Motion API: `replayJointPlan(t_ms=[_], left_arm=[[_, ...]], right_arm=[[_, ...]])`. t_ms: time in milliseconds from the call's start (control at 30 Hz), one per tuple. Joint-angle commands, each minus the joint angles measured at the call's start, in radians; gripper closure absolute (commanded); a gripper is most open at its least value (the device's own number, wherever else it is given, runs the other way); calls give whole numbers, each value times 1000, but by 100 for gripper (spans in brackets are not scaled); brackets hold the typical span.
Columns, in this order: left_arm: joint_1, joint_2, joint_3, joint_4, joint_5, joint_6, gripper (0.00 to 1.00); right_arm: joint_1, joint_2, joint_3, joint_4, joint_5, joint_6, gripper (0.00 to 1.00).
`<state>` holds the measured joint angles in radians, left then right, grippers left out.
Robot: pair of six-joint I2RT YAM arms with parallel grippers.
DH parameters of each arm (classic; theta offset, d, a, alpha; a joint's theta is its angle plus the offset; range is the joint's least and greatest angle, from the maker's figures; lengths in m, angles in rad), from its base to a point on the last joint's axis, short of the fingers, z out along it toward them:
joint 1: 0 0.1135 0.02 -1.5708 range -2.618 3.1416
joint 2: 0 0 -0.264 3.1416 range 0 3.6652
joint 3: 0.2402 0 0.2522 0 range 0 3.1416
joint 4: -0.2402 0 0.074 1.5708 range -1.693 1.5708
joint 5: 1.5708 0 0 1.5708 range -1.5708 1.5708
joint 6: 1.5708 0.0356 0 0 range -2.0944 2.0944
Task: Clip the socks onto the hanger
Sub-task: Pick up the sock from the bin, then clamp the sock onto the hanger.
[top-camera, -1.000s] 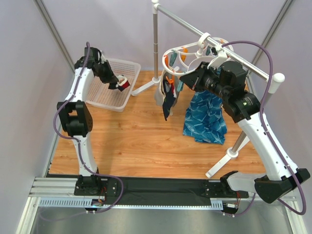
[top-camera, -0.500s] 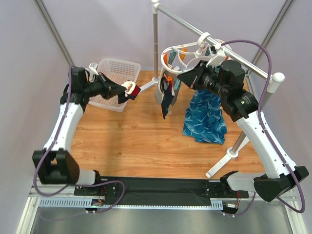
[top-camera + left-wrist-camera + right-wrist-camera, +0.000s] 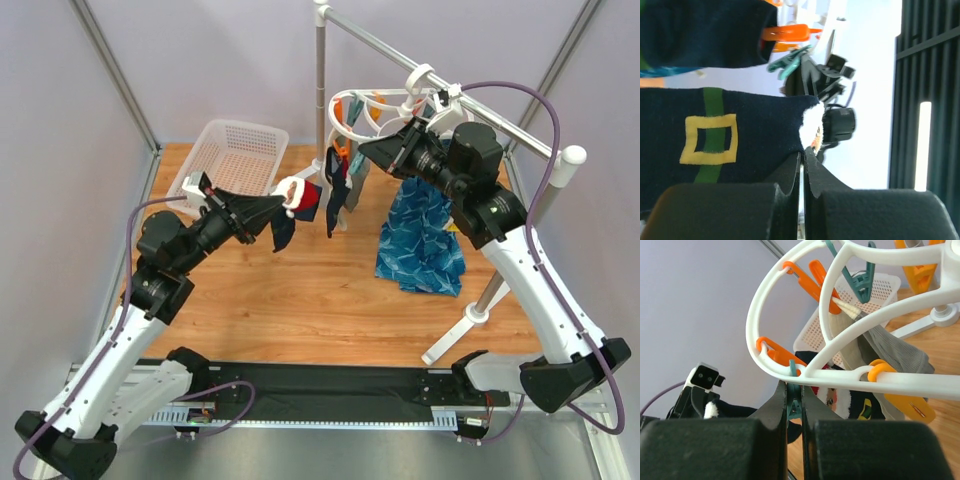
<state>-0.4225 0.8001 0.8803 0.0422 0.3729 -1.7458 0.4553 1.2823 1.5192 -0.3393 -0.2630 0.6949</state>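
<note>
My left gripper (image 3: 276,207) is shut on the white cuff of a dark navy sock (image 3: 284,228) with red and white trim, held in the air just left of the hanger. In the left wrist view the sock (image 3: 740,130) shows a green stripe and a yellow buckle, pinched at the gripper (image 3: 804,156). The white ring hanger (image 3: 345,108) hangs from the rail, with another dark sock (image 3: 336,200) clipped below it. My right gripper (image 3: 794,390) is shut on a teal peg (image 3: 794,406) under the hanger's outer ring (image 3: 790,285); it also shows in the top view (image 3: 368,151).
A white mesh basket (image 3: 236,156) sits at the back left. A bright-blue patterned cloth (image 3: 421,236) lies under the grey rail stand (image 3: 320,92), whose feet rest on the wooden table. Orange pegs (image 3: 810,282) and a grey sock (image 3: 895,352) hang on the hanger.
My left arm has swung from the basket to the right, towards the hanger, carrying the sock. My right gripper has risen slightly with the hanger's edge.
</note>
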Motion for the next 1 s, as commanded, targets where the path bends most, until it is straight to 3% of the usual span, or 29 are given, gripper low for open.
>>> replayJointPlan(t_ms=[0,133,367,600,967], left_arm=[[-84,72,84,44,-189,-147,100],[-168,136,91,151,-276,-202,100],[-266,133,126,94,-511,-164,100],[-288,157,97,168,-589,-204,100],[-321,215,126,242,-597,-192,100]], right_arm=[[5,-3,-21,51,-2,93,100],[5,-15,-39,98,11,144,100],[5,-23,-59,157,18,198,100],[3,-35,-86,195,18,224,100],[3,-38,-90,210,18,239,100]])
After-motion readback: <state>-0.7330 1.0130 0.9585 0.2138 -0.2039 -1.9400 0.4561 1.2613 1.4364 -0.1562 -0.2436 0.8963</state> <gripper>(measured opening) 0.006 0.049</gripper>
